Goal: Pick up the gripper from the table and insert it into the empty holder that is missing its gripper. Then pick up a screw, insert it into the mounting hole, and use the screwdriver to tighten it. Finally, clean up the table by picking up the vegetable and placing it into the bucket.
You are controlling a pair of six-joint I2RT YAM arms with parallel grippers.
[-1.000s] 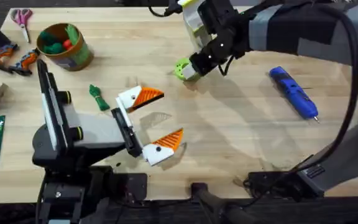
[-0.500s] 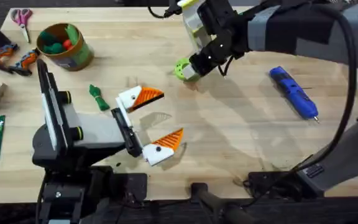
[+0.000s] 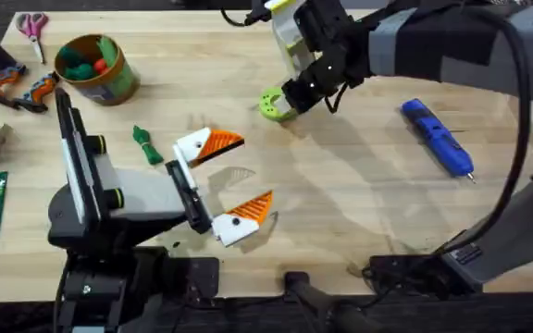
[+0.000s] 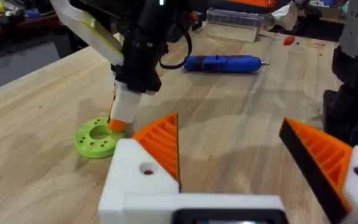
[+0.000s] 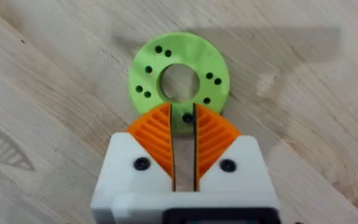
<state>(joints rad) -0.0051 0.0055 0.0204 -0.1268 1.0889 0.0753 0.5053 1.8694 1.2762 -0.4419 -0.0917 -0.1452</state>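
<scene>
My right end effector point(image 5: 183, 140) sits low over the green disc point(image 5: 179, 78), pads nearly together with a thin slot between, tips on the disc's rim, pinching nothing I can confirm. Left end effector point(image 3: 218, 185) spread wide, idle above the worktop point(image 3: 359, 194). Vegetable point(image 3: 146, 145) lies just beside it; bucket point(image 3: 95, 69) far left; screwdriver point(image 3: 438, 137) at right. Risks, as I judge: tips may skid the disc instead of gripping; the right arm's reach could sweep the screwdriver; vegetable sits close to left's upper finger.
</scene>
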